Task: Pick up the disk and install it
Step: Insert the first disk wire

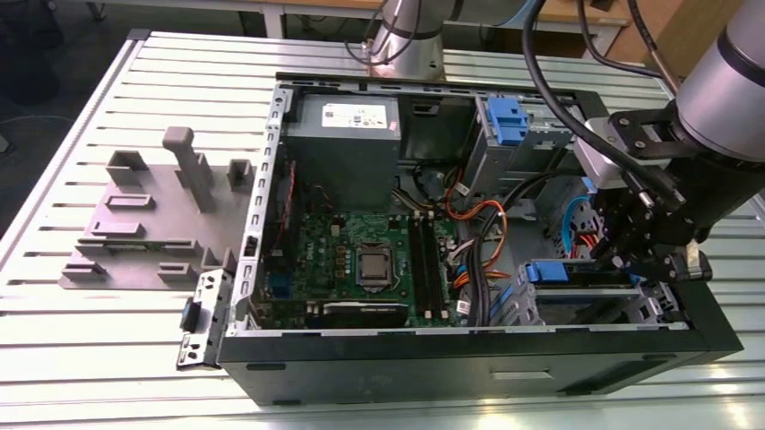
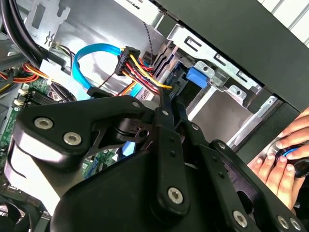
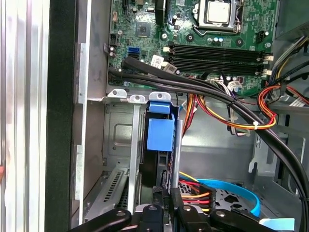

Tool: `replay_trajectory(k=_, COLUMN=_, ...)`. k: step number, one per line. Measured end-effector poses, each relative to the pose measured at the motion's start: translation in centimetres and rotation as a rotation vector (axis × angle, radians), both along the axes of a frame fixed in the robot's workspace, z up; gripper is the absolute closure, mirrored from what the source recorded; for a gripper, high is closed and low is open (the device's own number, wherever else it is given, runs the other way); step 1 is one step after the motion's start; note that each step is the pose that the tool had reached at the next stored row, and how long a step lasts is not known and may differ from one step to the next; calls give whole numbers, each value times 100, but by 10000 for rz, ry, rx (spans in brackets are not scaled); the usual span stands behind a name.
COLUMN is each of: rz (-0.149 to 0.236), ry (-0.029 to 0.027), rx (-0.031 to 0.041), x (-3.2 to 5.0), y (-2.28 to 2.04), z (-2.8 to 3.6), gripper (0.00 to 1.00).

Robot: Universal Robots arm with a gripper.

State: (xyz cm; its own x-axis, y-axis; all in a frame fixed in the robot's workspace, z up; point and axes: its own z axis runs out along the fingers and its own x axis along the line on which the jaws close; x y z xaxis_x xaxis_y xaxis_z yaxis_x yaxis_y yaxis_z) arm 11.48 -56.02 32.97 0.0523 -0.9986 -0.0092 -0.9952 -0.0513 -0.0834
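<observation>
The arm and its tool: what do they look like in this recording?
The arm is a thick silver-grey tube with a grey wrist block, and black cables loop along it. The tool is matte black, built of jointed linkage bars fastened with round silver screw heads, as the second wrist view shows.

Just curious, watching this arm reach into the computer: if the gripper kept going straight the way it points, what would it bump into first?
Most likely the disk: in the first wrist view its blue carrier sits on edge in the metal cage straight ahead of the gripper. Depth is hard to judge, so contact may already exist.
</observation>
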Motion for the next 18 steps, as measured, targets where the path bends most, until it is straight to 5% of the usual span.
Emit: replay_trajectory(k=18, rz=0, ry=-3, rx=-1, x=0, y=-8, z=-33, gripper=82)
